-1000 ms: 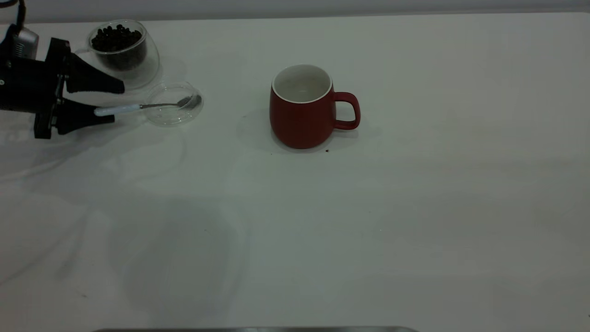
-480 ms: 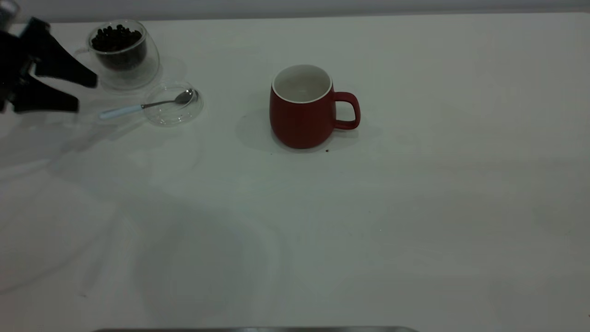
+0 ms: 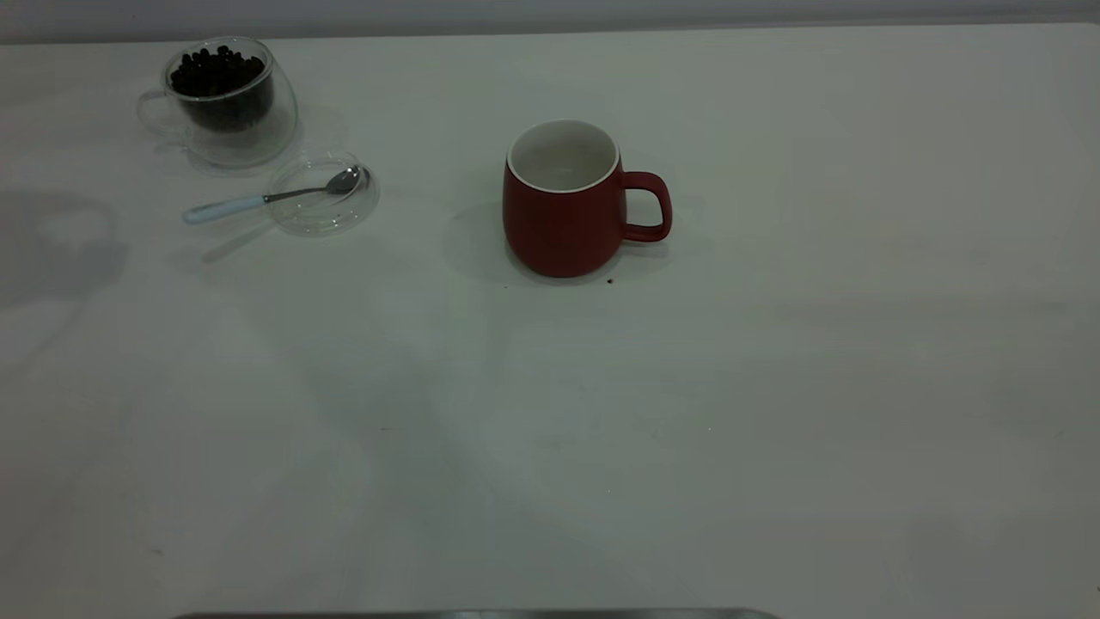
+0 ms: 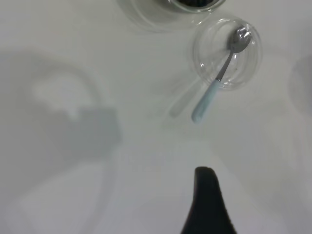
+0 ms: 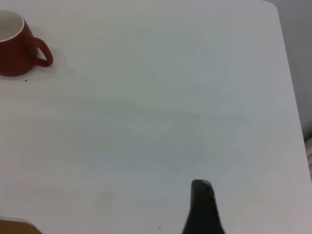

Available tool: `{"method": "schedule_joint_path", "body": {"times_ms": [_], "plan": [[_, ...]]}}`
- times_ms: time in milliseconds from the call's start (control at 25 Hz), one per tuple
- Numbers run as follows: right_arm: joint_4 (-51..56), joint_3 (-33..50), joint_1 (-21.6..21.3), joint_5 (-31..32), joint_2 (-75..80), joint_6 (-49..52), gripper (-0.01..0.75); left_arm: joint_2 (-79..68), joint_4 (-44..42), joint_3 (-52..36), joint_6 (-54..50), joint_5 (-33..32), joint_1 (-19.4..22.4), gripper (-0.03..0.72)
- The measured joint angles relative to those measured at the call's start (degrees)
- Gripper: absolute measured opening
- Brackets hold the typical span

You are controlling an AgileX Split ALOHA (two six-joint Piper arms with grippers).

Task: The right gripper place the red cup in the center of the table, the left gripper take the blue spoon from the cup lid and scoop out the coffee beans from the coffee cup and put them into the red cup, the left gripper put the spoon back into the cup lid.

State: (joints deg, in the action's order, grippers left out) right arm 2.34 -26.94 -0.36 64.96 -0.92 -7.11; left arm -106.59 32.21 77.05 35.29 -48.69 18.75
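The red cup (image 3: 563,215) stands upright near the middle of the table (image 3: 687,430), its handle to the right; the part of its inside that shows is white. It also shows in the right wrist view (image 5: 14,46). The blue spoon (image 3: 258,199) lies with its bowl in the cup lid (image 3: 322,202) and its handle out over the rim. The coffee cup (image 3: 228,103) holds the coffee beans (image 3: 215,73) at the back left. My left gripper (image 4: 207,204) is off the table to the left, well back from the spoon (image 4: 214,87), with nothing in it. My right gripper (image 5: 202,209) shows only as a black tip, far from the cup.
A dark speck (image 3: 610,280) lies on the table by the red cup's base. A grey strip (image 3: 473,614) runs along the table's front edge. An orange-brown corner (image 5: 14,226) shows in the right wrist view.
My left gripper was open around the spoon's handle by the lid, then drew back to the left and left the exterior view. The spoon stays in the lid.
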Motion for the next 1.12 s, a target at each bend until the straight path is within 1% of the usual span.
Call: {"method": "schedule_joint_path", "body": {"times_ms": [120, 320, 520, 680, 760, 800, 880, 1040, 1120], "plan": [[0.0, 0.0, 0.0, 0.0, 0.0, 0.0, 0.590, 8.5, -4.1, 0.0, -5.0, -4.2, 0.0, 0.590], [0.0, 0.0, 0.0, 0.0, 0.0, 0.0, 0.590, 21.7, -10.2, 0.0, -11.7, -9.6, 0.0, 0.590], [0.0, 0.0, 0.0, 0.0, 0.0, 0.0, 0.590, 30.2, -17.1, -0.1, -16.4, -17.9, 0.0, 0.590], [0.0, 0.0, 0.0, 0.0, 0.0, 0.0, 0.590, 35.1, -19.5, -0.5, -19.5, -18.0, 0.0, 0.590], [0.0, 0.0, 0.0, 0.0, 0.0, 0.0, 0.590, 37.1, -20.2, -0.6, -21.4, -18.0, -0.9, 0.590], [0.0, 0.0, 0.0, 0.0, 0.0, 0.0, 0.590, 38.1, -20.7, -0.6, -22.3, -18.0, -2.0, 0.590], [0.0, 0.0, 0.0, 0.0, 0.0, 0.0, 0.590, 40.4, -22.5, -0.8, -24.3, -18.0, -5.6, 0.590], [0.0, 0.0, 0.0, 0.0, 0.0, 0.0, 0.590, 46.4, -25.4, -5.4, -25.6, -18.0, -16.1, 0.589], [0.0, 0.0, 0.0, 0.0, 0.0, 0.0, 0.590, 50.8, -25.6, -9.6, -25.7, -18.0, -21.1, 0.589]]}}
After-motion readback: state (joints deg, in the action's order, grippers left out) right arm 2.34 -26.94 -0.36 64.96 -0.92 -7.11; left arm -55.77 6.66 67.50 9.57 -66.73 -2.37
